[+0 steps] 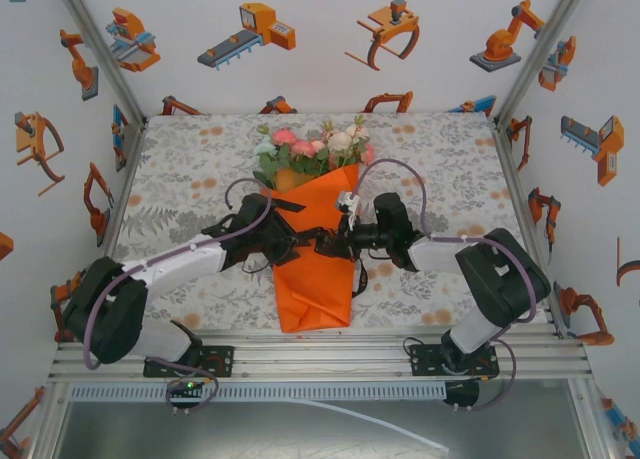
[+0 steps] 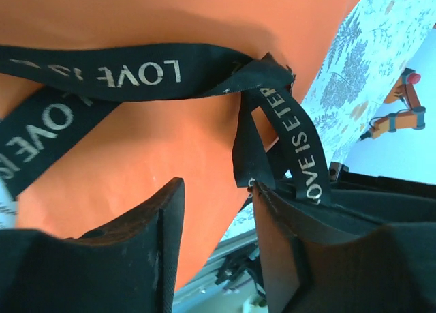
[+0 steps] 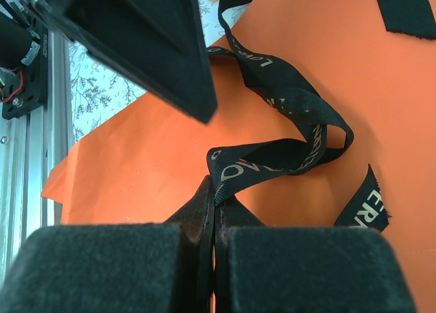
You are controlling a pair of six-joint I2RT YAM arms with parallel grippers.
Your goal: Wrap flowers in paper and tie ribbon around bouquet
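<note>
The bouquet lies in the middle of the table, its flowers [image 1: 310, 149] topping the orange paper [image 1: 315, 279] cone. My two grippers meet over the cone's middle, the left gripper [image 1: 303, 244] coming from the left and the right gripper [image 1: 338, 241] from the right. In the left wrist view the left gripper [image 2: 218, 187] is open. The lettered black ribbon [image 2: 136, 71] crosses the paper [image 2: 136, 20], and one strand runs beyond the right finger [image 2: 286, 245] to the other gripper's tips. The right gripper [image 3: 214, 190] is shut on a loop of ribbon [image 3: 286, 98] above the paper [image 3: 136, 156].
A loose ribbon strand [image 1: 357, 277] hangs down the cone's right side. The floral tablecloth [image 1: 180, 189] lies around the bouquet. An aluminium rail [image 1: 320, 359] runs along the near edge. White walls with robot stickers [image 1: 250, 34] close in the back and sides.
</note>
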